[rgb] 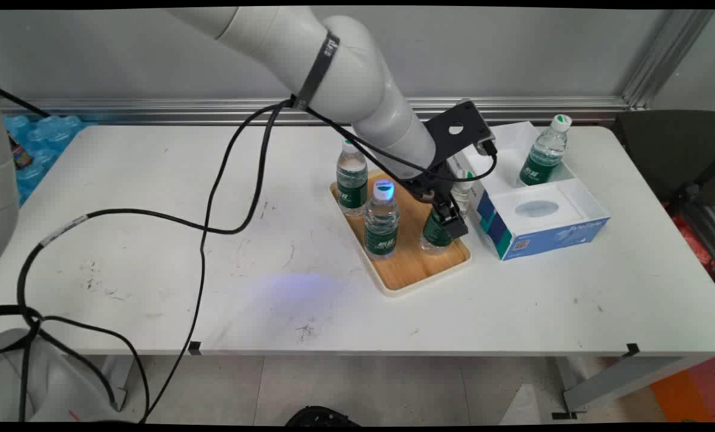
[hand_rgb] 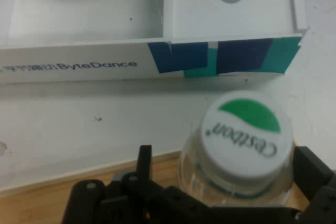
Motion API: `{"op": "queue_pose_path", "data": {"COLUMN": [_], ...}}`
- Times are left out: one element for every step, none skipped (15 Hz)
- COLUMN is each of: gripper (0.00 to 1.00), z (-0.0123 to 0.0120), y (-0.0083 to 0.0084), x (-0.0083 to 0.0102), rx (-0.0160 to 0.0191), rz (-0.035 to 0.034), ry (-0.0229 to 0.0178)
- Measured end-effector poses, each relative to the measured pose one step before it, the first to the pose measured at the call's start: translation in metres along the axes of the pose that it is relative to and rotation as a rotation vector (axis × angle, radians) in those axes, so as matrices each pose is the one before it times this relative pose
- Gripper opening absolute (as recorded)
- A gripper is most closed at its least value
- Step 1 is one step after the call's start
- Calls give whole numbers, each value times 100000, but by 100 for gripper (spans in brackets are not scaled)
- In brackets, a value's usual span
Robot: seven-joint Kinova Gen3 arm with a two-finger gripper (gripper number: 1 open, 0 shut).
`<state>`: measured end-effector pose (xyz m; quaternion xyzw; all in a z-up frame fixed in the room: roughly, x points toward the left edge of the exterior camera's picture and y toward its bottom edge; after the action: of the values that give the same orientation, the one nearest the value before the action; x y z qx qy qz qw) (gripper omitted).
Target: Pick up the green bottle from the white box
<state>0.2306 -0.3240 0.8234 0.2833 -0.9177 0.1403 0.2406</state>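
Water bottle (rgb: 438, 231) at the wooden tray's (rgb: 414, 273) right corner, beside the ByteDance box (rgb: 543, 237); gripper (rgb: 447, 223) straddling it, not clamped. Tipping likely if nudged sideways; neighbouring bottle (rgb: 381, 225) close.

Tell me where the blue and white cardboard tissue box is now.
In the main view, the blue and white cardboard tissue box lies on the white table, right of the wooden tray.

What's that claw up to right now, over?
Claw low on wooden tray, around a water bottle; grip open. Two more bottles beside it on the tray. Blue-and-white box close alongside.
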Motion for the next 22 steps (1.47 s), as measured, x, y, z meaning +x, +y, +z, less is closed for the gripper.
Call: {"op": "queue_pose_path", "data": {"gripper": [100, 100, 100, 100, 100, 100, 100, 100, 100, 100, 100, 100, 100, 100, 100, 100, 100, 100, 100, 100, 100, 100], "z": [-233, -316, -363, -486, -609, -628, -679, -831, -777, -522, -839, -566, -888, -1048, -1047, -879, -981, -894, -687, -487, -383, -424], "y": [-16, -57, -68, -91, -81, -70, -51, -37, -29, -39, -83, -65, -120, -158, -149, -126, -154, -136, -139, -95, -79, -147], "x": [-3, 28, 54, 81, 122, 110, 170, 278, 316, 255, 442, 338, 534, 645, 649, 593, 689, 731, 649, 548, 532, 722], "rx": [-223, -253, -239, -299, -474, -492, -613, -758, -555, -322, -292, -136, -121, -23, 1, -78, -17, -64, 8, 75, 170, 378], "rz": [-176, -341, -452, -685, -871, -865, -843, -853, -599, -358, -530, -307, -409, -531, -614, -442, -575, -679, -664, -600, -783, -1384], "ry": [-64, -72, -212, -351, -589, -716, -646, -823, -582, -311, -410, -203, -342, -321, -417, -252, -236, 94, 473, 560, 744, 1133]}}
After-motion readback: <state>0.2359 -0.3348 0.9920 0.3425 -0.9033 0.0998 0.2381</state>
